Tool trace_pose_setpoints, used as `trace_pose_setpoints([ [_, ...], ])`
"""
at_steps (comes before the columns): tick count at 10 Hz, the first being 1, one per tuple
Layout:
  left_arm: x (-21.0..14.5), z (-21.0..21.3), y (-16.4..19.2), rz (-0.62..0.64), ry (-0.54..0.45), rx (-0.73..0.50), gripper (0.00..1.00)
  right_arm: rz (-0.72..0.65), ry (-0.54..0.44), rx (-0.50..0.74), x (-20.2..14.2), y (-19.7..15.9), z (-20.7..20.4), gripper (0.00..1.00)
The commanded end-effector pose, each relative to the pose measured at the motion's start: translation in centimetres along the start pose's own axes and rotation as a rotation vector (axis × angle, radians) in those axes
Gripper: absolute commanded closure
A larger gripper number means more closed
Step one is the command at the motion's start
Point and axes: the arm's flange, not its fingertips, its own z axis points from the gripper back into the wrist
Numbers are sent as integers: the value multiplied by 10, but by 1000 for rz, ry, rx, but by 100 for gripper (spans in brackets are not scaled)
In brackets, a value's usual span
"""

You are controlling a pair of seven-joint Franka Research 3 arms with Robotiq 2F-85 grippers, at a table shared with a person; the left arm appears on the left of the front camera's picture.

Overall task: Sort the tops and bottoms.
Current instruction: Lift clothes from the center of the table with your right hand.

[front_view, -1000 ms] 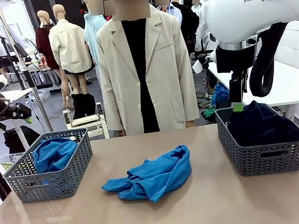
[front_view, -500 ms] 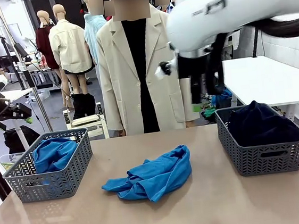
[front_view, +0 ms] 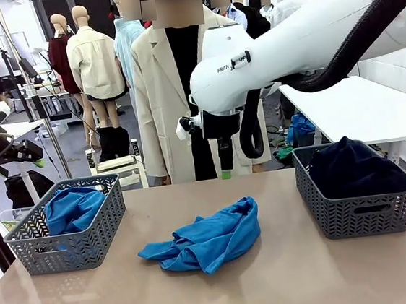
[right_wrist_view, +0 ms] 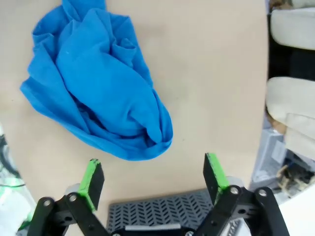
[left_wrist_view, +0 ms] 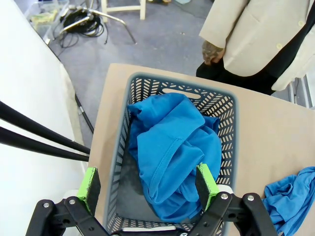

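Desk (front_view: 288, 274): tan surface carrying two grey baskets and one loose garment; a person (front_view: 196, 87) in a pale jacket stands at its far edge.
Left basket (front_view: 31, 246): near the desk's left edge; it holds one bright blue top (front_view: 71, 208), bunched up, also seen from above in the left wrist view (left_wrist_view: 172, 152).
Right basket (front_view: 355, 212): near the desk's right edge; it holds the dark navy bottoms (front_view: 353, 165), heaped above the rim.
Loose top (front_view: 208, 238): bright blue, crumpled at the middle of the desk, well apart from both baskets; in the right wrist view (right_wrist_view: 98, 83) it lies below and ahead of the fingers.
Right gripper (front_view: 224, 163): above the far middle of the desk, clear of the cloth; jaws apart, nothing between them.
Left gripper (left_wrist_view: 147, 184): high over the left basket; jaws apart, empty.
Step in hand: judged to be the approach to the loose top, not yet grasped.
Next move: probably a descent onto a raised fold of the top, jaws closing on enough cloth to lift it whole, then a carry to the left basket.
Risk: a thin pinch may let the soft cloth slip or trail.
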Motion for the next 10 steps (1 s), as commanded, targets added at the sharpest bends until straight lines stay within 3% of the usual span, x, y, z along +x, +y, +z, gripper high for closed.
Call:
trace_pose_setpoints([
  [1, -1, 1, 2, 3, 7, 14, 0, -12, -9, -20, -5, -2, 14, 0],
  [3, -1, 1, 2, 3, 7, 14, 0, -3, -4, -6, -1, -1, 4, 0],
  [4, -1, 1, 2, 3, 7, 14, 0, 10, -13, -59, 1, -3, -6, 0],
  [6, -1, 1, 2, 3, 7, 14, 0, 80, -40, -39, 10, -17, -53, 0],
  [10, -1, 1, 2, 3, 7, 14, 0, 42, -83, 142, 16, -14, -118, 0],
])
